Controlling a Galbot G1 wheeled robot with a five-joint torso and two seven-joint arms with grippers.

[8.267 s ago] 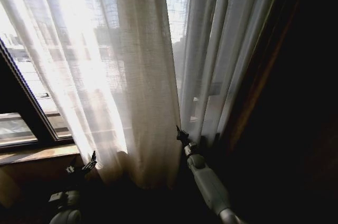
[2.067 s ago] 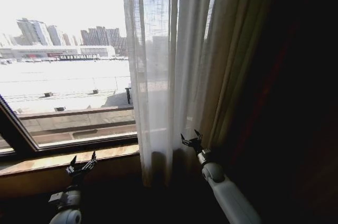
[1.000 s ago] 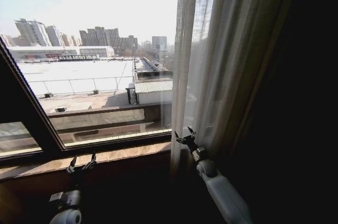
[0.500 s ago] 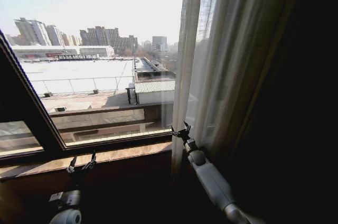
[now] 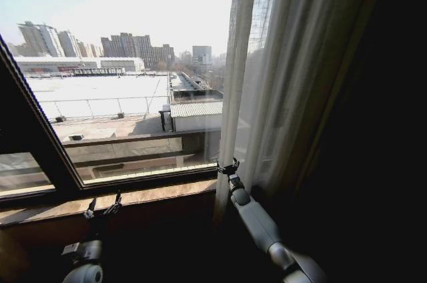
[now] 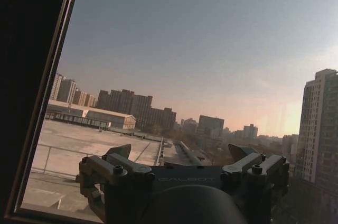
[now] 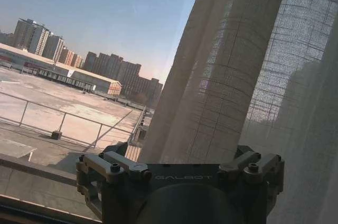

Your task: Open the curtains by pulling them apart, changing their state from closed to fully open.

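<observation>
Curtains (image 5: 280,76) bunched at right of window (image 5: 127,103), pleats hanging beside dark drape (image 5: 373,123); left and centre glass uncovered, city skyline in view. Right hand (image 5: 228,167) raised at inner curtain edge, near sill (image 5: 133,197) height, open around the fabric. Right wrist view: fingers (image 7: 113,166) spread, a curtain fold between them, curtain folds (image 7: 232,76) close ahead. Left hand (image 5: 102,207) low, in front of sill, well apart from curtains. Left wrist view: fingers (image 6: 119,163) spread, empty, facing bare glass, dark frame (image 6: 31,76) at side.
</observation>
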